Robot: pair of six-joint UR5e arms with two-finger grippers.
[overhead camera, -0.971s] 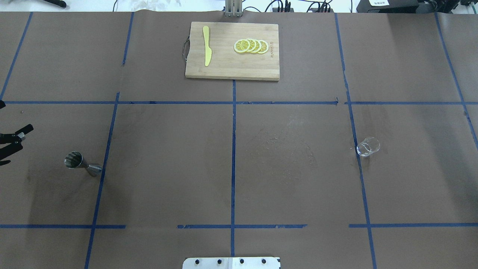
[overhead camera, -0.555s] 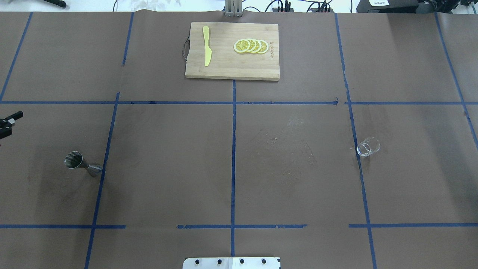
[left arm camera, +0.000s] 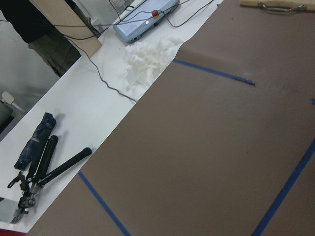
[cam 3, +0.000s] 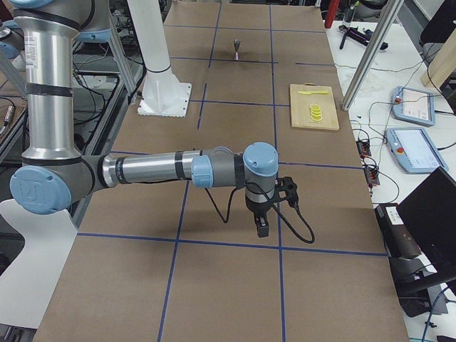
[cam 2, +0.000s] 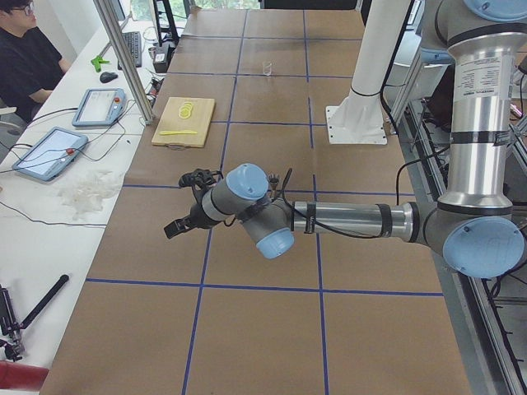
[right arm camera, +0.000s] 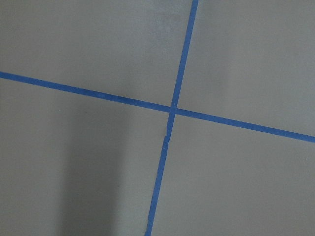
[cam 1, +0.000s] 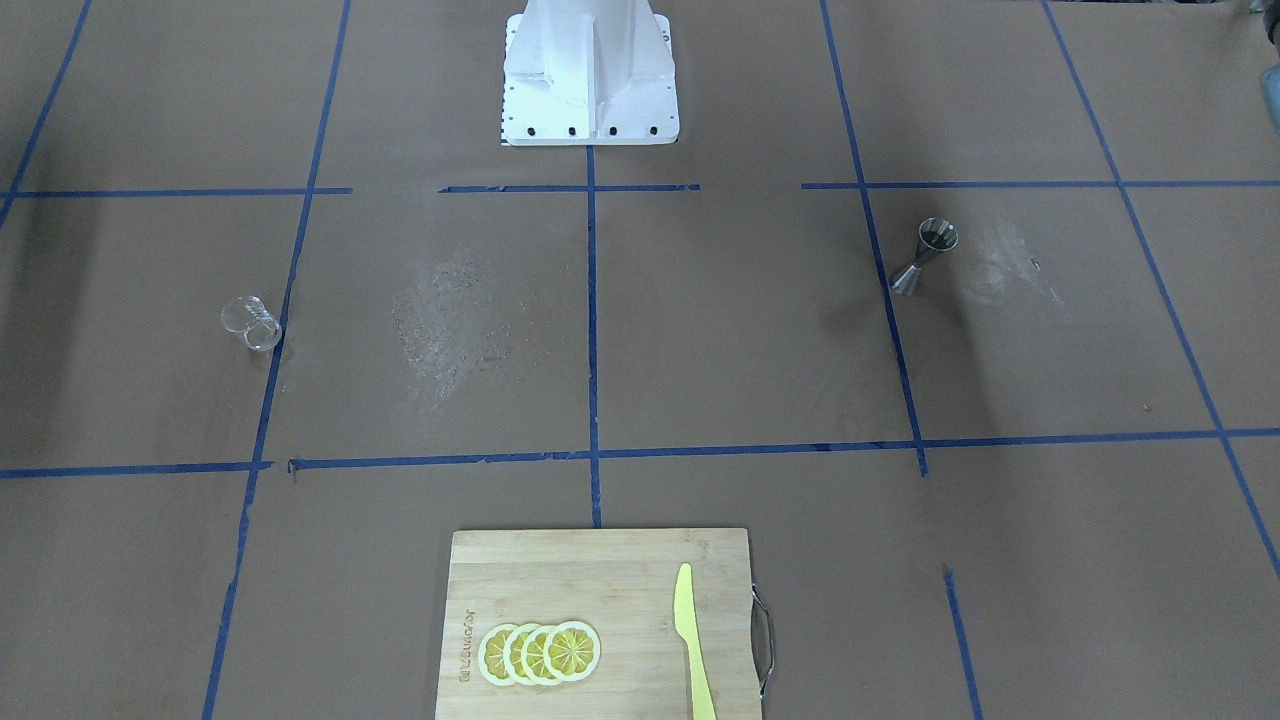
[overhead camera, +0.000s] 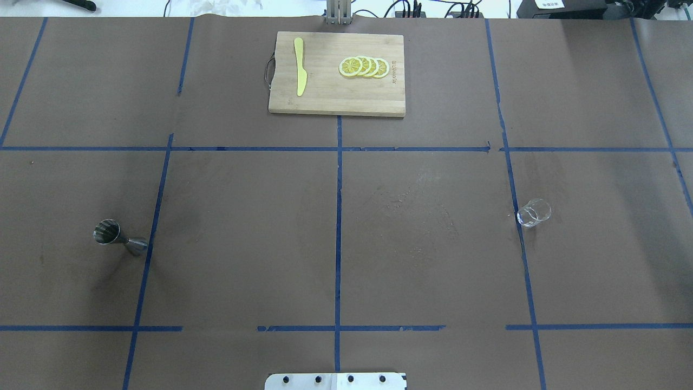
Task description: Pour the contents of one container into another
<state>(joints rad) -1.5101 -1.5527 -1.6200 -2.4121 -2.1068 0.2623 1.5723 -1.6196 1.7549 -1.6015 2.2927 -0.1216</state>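
Clear glass cup (overhead camera: 534, 212) and steel jigger (overhead camera: 120, 238) stand well apart; left gripper (cam 2: 175, 228) and right gripper (cam 3: 261, 226) hover away from both, and I cannot tell whether either is spread or closed

Overhead + front cams look down, opposed; both show cutting board (overhead camera: 330, 100).

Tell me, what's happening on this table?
Nothing is being handled right now. The clear glass cup and the steel jigger stand apart on the table, untouched, near opposite ends. The robot's left hand and right hand both hover far from them, so any pouring isn't under way.
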